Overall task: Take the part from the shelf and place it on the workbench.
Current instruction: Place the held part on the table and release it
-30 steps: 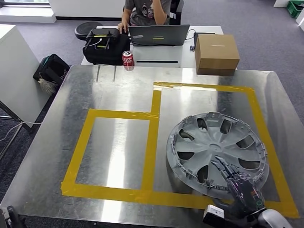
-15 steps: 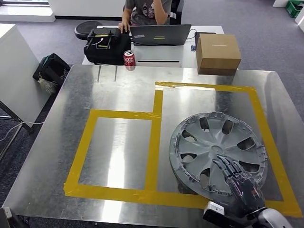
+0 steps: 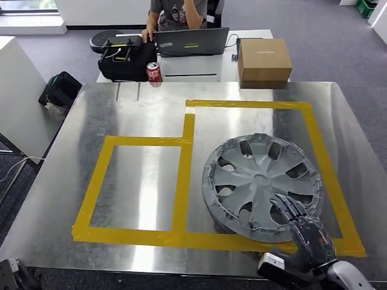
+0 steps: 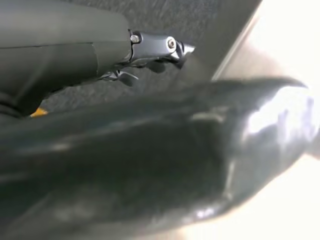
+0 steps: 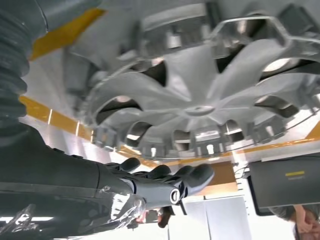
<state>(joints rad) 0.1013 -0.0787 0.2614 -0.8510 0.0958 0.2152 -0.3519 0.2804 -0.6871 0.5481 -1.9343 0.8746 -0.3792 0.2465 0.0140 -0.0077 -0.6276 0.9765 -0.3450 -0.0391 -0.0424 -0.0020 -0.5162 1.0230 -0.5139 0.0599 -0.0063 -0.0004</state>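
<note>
From my feed, nearest the camera is the right robot hand [image 3: 310, 238], dark-fingered, coming in at the near right edge of the bench; its fingers [image 3: 285, 205] lie stretched forward and close together over the near rim of the round grey plastic wheel cover [image 3: 262, 184], and I cannot tell whether they press on it or hang just above. In the right wrist view the same robot hand [image 5: 166, 182] shows its fingers extended side by side with nothing clasped in them, the wheel cover [image 5: 196, 105] beyond them. The left robot hand [image 4: 151, 50] is in my left wrist view, blurred, and I cannot tell how its fingers stand. The wheel cover lies flat on the shiny sheet-metal bench [image 3: 136, 115], spoked face up, inside the right-hand, larger rectangle of yellow tape [image 3: 182, 175]; being round it has no long axis to speak of. Beyond the bench stands a white desk [image 3: 201, 63] with a red drinks can [image 3: 153, 73], a black bag [image 3: 123, 57], a grey laptop [image 3: 191, 41] and a brown cardboard box [image 3: 265, 62]. A person [image 3: 175, 12] sits behind it. Grey carpet [image 3: 319, 36] covers the floor.
</note>
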